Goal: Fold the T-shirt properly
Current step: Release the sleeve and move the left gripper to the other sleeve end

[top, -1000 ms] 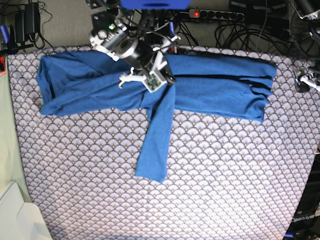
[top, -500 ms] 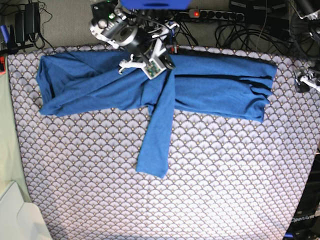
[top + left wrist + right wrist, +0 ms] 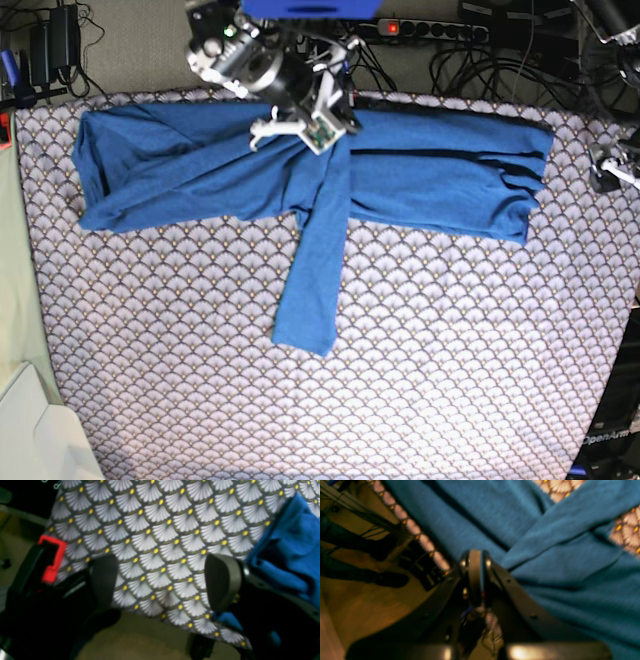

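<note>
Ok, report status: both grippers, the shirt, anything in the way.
Left gripper open, empty, over the patterned cloth at the table edge. Right gripper shut, empty, above T-shirt. One sleeve hangs out unfolded. No obstruction seen.

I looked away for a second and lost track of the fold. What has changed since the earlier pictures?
The right gripper, shut and empty, has pulled back toward the table's far edge, away from the T-shirt. The hanging sleeve shifted only slightly. The shirt's body, the patterned cloth and the open left gripper at the table's side stayed put.
</note>
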`<state>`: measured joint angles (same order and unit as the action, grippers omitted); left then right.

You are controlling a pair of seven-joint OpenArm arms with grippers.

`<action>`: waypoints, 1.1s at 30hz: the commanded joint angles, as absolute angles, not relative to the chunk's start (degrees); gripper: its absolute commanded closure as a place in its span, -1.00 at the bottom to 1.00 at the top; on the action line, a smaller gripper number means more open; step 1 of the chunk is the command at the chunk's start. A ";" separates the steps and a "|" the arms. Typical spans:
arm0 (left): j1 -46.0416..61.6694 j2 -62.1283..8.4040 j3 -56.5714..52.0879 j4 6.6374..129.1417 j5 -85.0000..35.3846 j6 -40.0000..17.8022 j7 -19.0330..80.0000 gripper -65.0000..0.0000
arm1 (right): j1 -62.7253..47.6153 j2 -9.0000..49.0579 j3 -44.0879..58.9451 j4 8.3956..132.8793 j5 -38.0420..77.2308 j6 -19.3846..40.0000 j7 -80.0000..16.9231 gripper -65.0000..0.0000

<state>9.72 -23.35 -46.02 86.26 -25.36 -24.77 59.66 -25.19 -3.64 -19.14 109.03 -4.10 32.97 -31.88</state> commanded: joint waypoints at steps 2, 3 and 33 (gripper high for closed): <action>9.36 -25.10 -46.73 87.25 -27.91 -30.11 58.68 -0.64 | -23.87 -4.00 -19.03 109.93 -3.12 32.92 -31.43 1.00; 9.36 -25.10 -46.73 87.25 -28.18 -31.87 58.77 -0.64 | -22.90 -4.00 -18.42 109.93 -3.12 32.92 -32.66 1.00; -5.58 -19.65 -27.38 94.99 -27.91 -30.99 59.12 -0.64 | 8.04 -2.51 2.42 96.13 -2.95 32.92 -44.18 0.36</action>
<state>-5.17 -18.96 -26.85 94.11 -27.18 -31.14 59.90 6.85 -2.59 2.28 95.26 -3.62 32.82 -45.39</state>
